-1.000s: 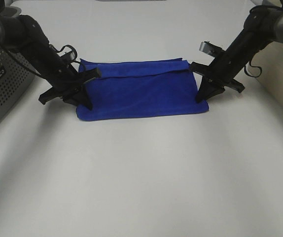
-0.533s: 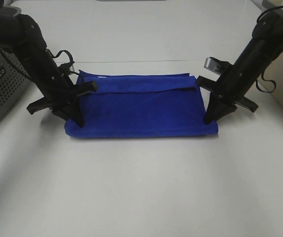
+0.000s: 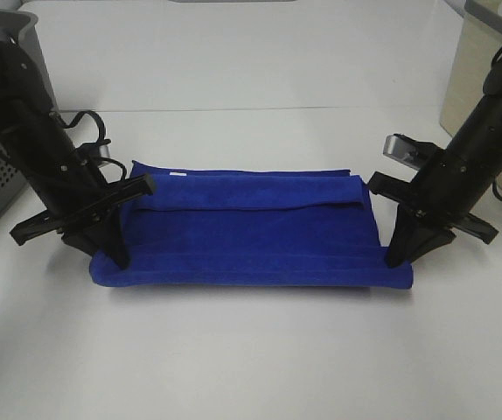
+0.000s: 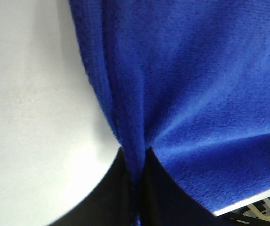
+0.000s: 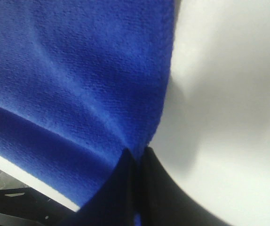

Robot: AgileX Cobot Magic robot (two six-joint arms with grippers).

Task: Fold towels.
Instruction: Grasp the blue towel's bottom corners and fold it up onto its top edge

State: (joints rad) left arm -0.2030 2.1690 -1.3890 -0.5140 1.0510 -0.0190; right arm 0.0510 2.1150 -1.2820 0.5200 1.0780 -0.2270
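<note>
While closed, end effectors (image 3: pixel 121 260) (image 3: pixel 396 259) on towel (image 3: pixel 251 238).

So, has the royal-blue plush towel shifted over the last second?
Yes. The royal-blue plush towel has slid toward the camera, away from the tabletop seam line behind it.

Royal-blue towel (image 3: pixel 251 236), seemingly folded lengthwise

Left arm (image 3: pixel 32 149): matte black links, loose black cable (image 3: pixel 99 131) looped at its 3 o'clock side. Right arm (image 3: pixel 487 144): matte black, silver-grey camera block (image 3: pixel 403 148) at wrist. Fingers (image 3: pixel 116 251) black, tapered, wedge-shaped on both.
</note>
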